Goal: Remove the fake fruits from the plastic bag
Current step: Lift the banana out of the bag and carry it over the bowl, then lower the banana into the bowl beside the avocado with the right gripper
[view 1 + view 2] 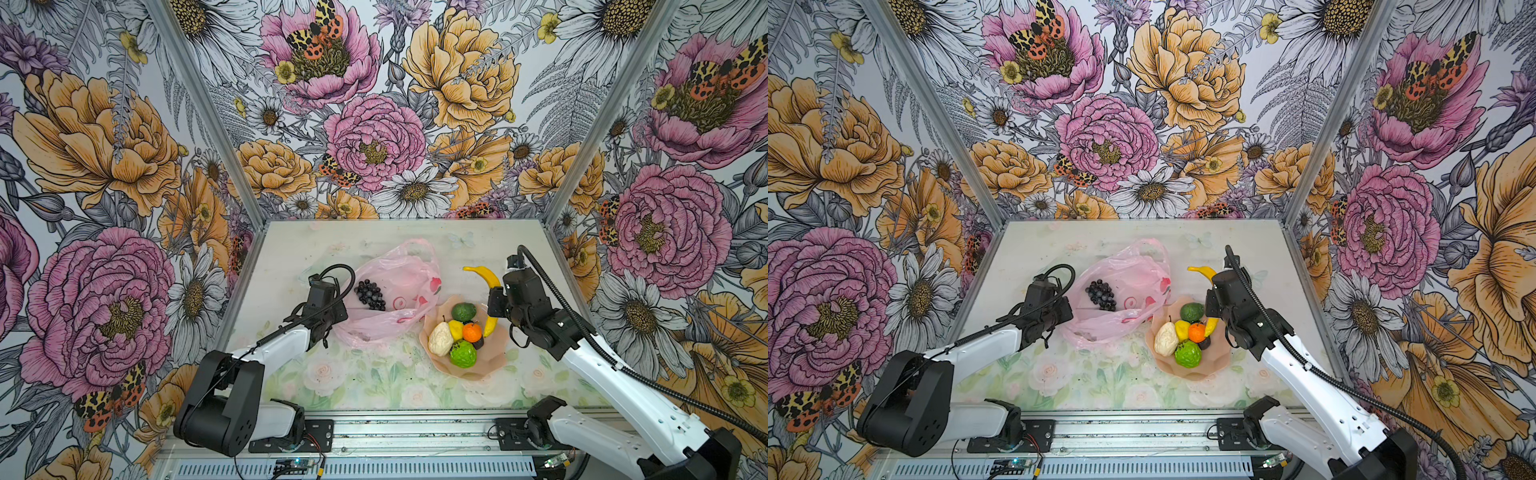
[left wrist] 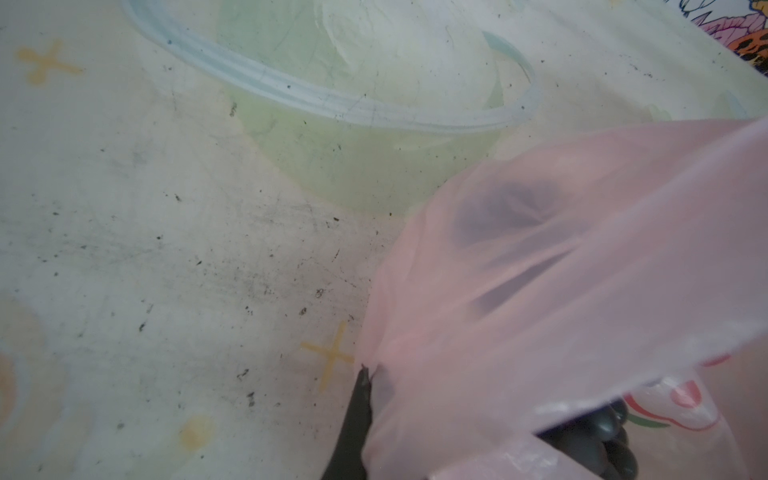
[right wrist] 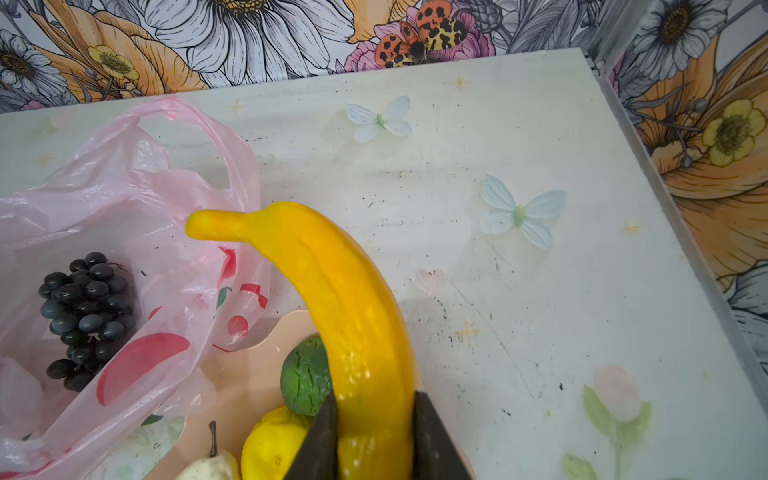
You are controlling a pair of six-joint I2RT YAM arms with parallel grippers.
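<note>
- The right gripper [image 3: 374,432] pinches the banana [image 3: 332,291] over the dish's [image 1: 490,361] rim.
- The left gripper [image 2: 370,386] is pressed together on the bag's [image 1: 399,274] edge, left of the dish.
- The grapes [image 1: 370,295] lie inside the bag.

Left black parallel gripper [image 2: 368,374] pinches the thin pink plastic bag [image 2: 540,291], jaws fully together (its white arm [image 1: 286,340] reaches low). Right black parallel gripper [image 3: 374,397] clamps the yellow plastic banana [image 3: 332,291].

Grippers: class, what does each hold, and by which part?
The right gripper holds the banana across its body, away from the stem; the left gripper pinches the plastic bag at its edge.
</note>
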